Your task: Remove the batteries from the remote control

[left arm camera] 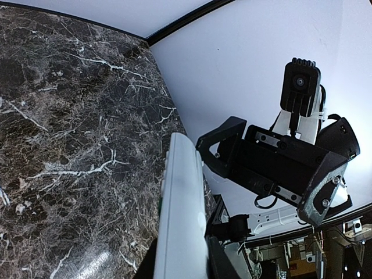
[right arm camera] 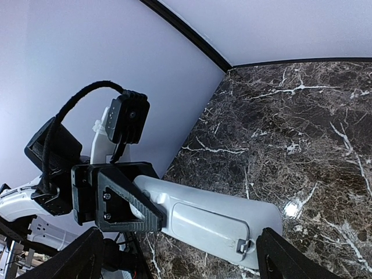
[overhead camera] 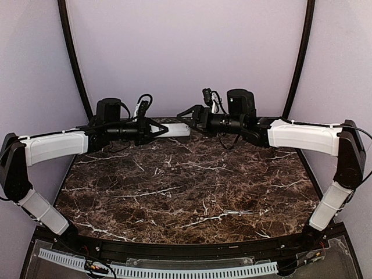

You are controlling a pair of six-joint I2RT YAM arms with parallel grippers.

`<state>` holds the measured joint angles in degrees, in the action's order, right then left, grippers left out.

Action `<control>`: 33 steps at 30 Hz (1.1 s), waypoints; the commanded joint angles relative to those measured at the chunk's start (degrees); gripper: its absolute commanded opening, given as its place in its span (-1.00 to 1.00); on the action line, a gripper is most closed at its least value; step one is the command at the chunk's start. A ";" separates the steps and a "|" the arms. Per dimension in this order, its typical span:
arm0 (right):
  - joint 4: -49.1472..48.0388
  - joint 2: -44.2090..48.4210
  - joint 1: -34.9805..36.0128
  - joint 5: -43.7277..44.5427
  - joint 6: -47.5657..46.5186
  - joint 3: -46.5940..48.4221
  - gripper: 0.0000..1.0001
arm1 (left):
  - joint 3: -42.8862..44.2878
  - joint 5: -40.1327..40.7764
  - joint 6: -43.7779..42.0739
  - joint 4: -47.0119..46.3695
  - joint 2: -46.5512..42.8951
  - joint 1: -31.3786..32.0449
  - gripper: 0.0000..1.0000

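Aloft, remote control [overhead camera: 174,129] in left gripper [overhead camera: 152,129]

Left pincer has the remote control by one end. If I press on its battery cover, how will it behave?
The remote control looks stiff, so it probably won't bend. Held by the left pincer at one end only, its free end may pivot. Smooth glossy plastic; likely slippery.

One white remote control [overhead camera: 174,129], with one battery cover [right arm camera: 212,224] on its back. Two robot hands, a left hand [overhead camera: 158,129] and a right hand [overhead camera: 185,114], each with two fingers [left arm camera: 221,148]. One dark marble counter [overhead camera: 186,192]. Two wrist cameras [left arm camera: 299,87], one per hand.
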<state>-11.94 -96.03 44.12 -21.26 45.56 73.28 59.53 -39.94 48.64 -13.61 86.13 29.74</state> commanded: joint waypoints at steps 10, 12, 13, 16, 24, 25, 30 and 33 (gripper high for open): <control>-1.31 -1.00 0.22 -1.80 0.05 0.55 0.79 | -0.48 0.11 -1.65 -1.18 -2.80 -0.21 -0.99; -1.41 -0.96 0.27 -2.00 -0.01 0.60 0.79 | -0.52 0.22 -1.77 -1.08 -2.83 -0.21 -0.99; -1.41 -1.00 0.27 -2.02 0.05 0.64 0.79 | -0.54 0.24 -1.78 -1.08 -2.82 -0.21 -0.99; -1.50 -1.24 0.35 -2.29 0.14 0.72 0.79 | -0.52 0.31 -1.80 -1.03 -2.93 -0.21 -0.99; -1.68 -1.96 0.70 -2.80 0.31 1.43 0.78 | -0.50 0.42 -2.01 -0.94 -3.03 -0.22 -0.99; -1.68 -1.99 0.78 -2.80 0.32 1.43 0.78 | -0.54 0.40 -2.03 -0.92 -3.09 -0.21 -0.99; -1.67 -2.21 0.78 -3.08 0.32 1.61 0.77 | -0.56 0.48 -2.06 -0.85 -3.20 -0.20 -0.99; -2.04 -2.45 0.79 -3.67 0.45 1.69 0.76 | -0.64 0.52 -2.13 -0.89 -3.26 -0.21 -0.99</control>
<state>-12.73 -96.99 44.51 -23.38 45.56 73.49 59.51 -38.87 47.57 -13.15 86.13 29.74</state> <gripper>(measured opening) 0.884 0.188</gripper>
